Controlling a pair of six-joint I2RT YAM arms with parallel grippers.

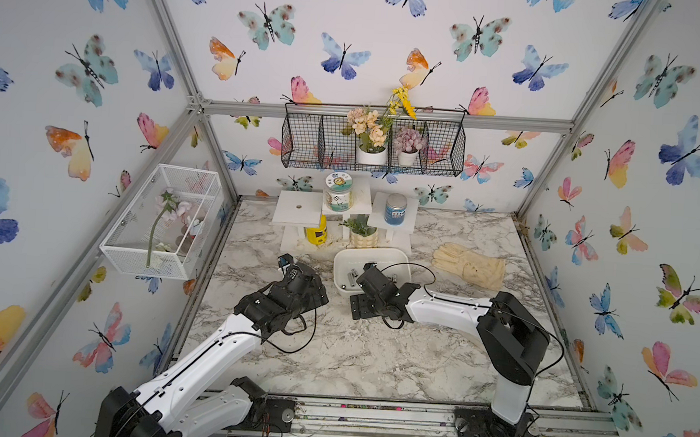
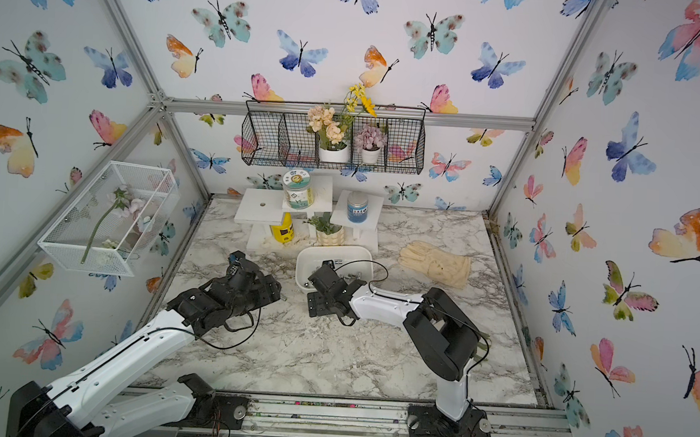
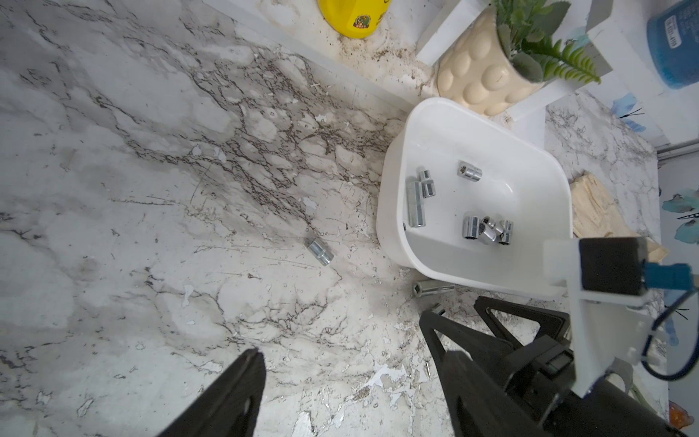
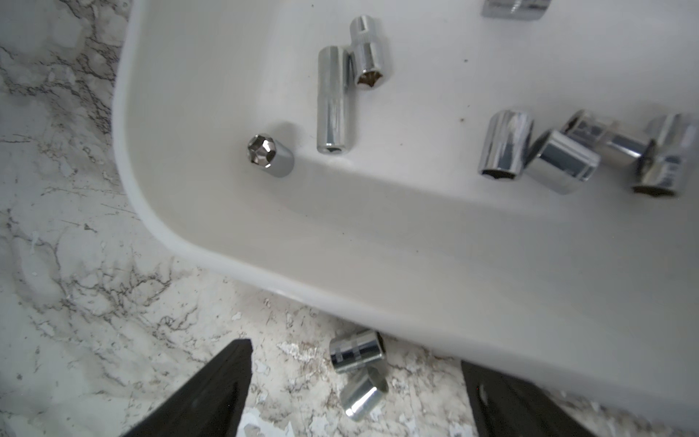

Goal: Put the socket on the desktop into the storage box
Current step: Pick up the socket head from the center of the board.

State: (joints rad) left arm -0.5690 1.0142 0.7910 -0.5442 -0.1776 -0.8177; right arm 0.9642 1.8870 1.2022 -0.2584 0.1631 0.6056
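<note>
**A:** How do things lie on the desktop (image 1: 373, 354)?

**B:** The storage box (image 1: 373, 251) holds several sockets (image 4: 333, 102). The right gripper (image 4: 353, 353) hangs wide open and empty at its near wall. The left gripper (image 3: 340, 333), also open and empty, stands off to the side.

**A:** The target?

**B:** Two loose sockets (image 4: 364, 397) lie on the marble between the right jaws, just outside the box. The one nearer the box lies crosswise, finger to finger. The right arm looks nearer.

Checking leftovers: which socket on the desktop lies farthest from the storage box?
The lone socket out on the open desktop; the other two lie together beside the storage box's wall.
</note>
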